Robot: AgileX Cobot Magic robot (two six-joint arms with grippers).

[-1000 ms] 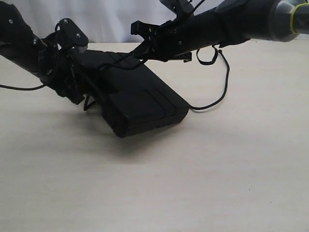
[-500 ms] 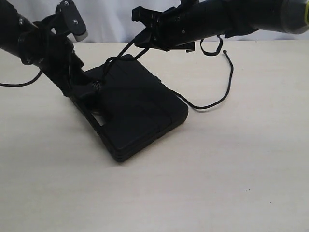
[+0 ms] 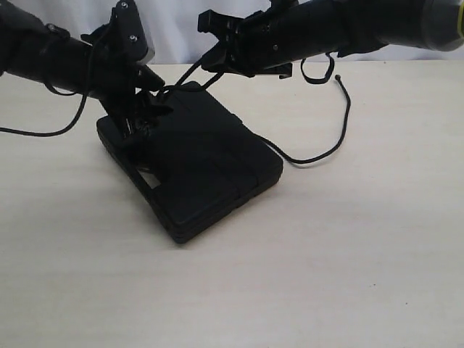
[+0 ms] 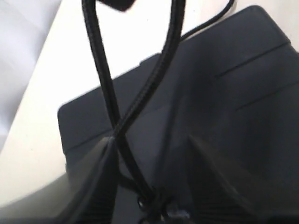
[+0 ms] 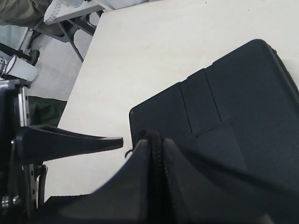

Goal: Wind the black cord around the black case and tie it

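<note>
Both arms are matte black. The right arm (image 3: 348, 25) is a thick tube that meets a grey joint (image 3: 435, 16) marked with a yellow-green ring (image 3: 459, 23), and it carries an angular black bracket (image 3: 217, 32). The left arm (image 3: 51, 54) bears a pale grey cap (image 3: 143, 51), small silver screws (image 3: 125, 6) and a thin black cable (image 3: 36, 133). Its fingers (image 4: 91, 191) are dark and smooth

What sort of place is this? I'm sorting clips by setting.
Likely a robotics lab or test bench rather than a home: the robot's left arm and right arm work over a bare, pale wood-grain table, with a plain white backdrop behind.
</note>
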